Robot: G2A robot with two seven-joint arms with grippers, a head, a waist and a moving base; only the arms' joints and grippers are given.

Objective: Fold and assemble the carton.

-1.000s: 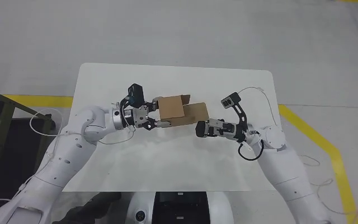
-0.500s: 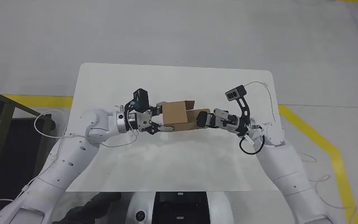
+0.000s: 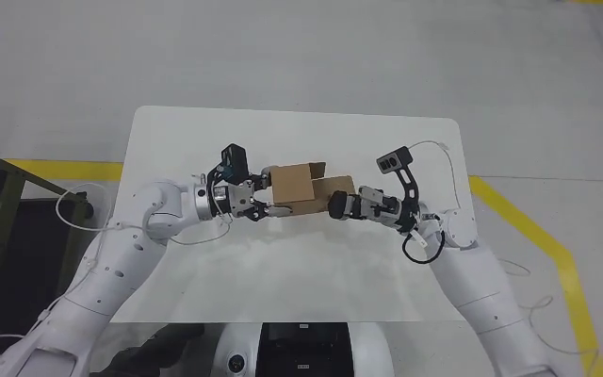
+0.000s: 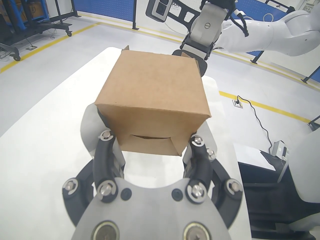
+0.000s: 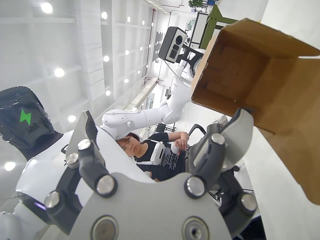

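A brown carton (image 3: 294, 186) is held above the middle of the white table. In the left wrist view its closed, tucked end (image 4: 150, 143) faces the camera. My left gripper (image 3: 256, 201) is shut on that end, with one finger (image 4: 106, 138) on each side wall. The right wrist view looks into the carton's open end (image 5: 240, 76), where a long flap (image 5: 295, 131) sticks out. My right gripper (image 5: 162, 123) stands open at that end. One of its fingertips (image 5: 241, 119) touches the flap's edge, and the other is out in free air.
The white table (image 3: 188, 132) has bare surface on all sides of the carton. A dark cart (image 3: 24, 236) stands off the table's left edge. Yellow tape (image 3: 528, 226) runs along the floor.
My right gripper has stayed at the carton's open end. The left gripper has held the carton nearly still.
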